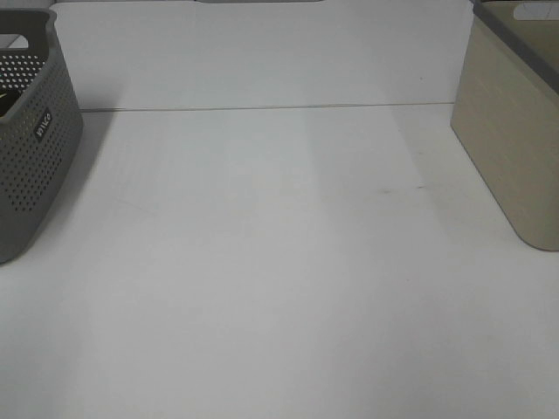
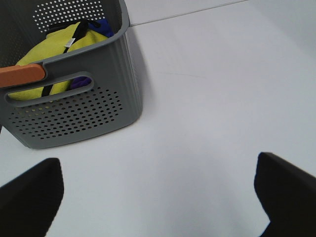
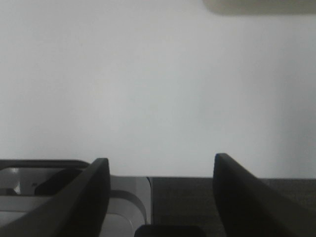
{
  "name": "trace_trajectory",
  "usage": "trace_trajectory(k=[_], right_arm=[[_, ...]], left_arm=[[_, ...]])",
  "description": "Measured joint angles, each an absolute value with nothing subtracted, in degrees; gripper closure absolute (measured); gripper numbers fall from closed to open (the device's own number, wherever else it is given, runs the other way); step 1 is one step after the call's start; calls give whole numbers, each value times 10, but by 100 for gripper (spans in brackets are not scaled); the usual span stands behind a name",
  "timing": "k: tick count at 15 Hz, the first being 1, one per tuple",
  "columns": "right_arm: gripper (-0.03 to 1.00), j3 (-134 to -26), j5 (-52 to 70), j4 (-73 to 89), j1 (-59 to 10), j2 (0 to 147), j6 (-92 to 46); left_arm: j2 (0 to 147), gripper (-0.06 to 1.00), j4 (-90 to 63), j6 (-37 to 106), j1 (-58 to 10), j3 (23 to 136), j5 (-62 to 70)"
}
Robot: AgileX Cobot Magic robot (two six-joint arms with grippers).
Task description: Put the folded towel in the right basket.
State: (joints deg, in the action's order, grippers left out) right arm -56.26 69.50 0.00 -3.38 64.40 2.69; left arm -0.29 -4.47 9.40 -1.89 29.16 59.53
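Observation:
The right basket is beige with a grey rim, at the table's right edge; a pale patch shows at its top, unclear what. I see no folded towel on the table. The left basket is grey and perforated. In the left wrist view it holds a yellow cloth bundle with a black strap and something blue behind. My left gripper is open and empty over bare table beside it. My right gripper is part open and empty, high over the table. Neither gripper shows in the exterior view.
An orange bar lies across the grey basket's near rim. The white table runs between the two baskets, with a seam line at the back. The beige basket's base shows far ahead in the right wrist view.

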Motion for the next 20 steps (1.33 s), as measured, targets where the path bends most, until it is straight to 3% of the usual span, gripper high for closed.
trace_trajectory(k=[6, 14, 20], right_arm=[[40, -321, 659, 0, -34, 391, 27], [40, -290, 608, 0, -34, 134, 7], [40, -289, 608, 6, -24, 119, 8]], left_arm=[[-3, -4, -45, 94, -19, 292, 595], [-3, -4, -45, 94, -19, 292, 595], [-3, -4, -45, 94, -19, 292, 595]])
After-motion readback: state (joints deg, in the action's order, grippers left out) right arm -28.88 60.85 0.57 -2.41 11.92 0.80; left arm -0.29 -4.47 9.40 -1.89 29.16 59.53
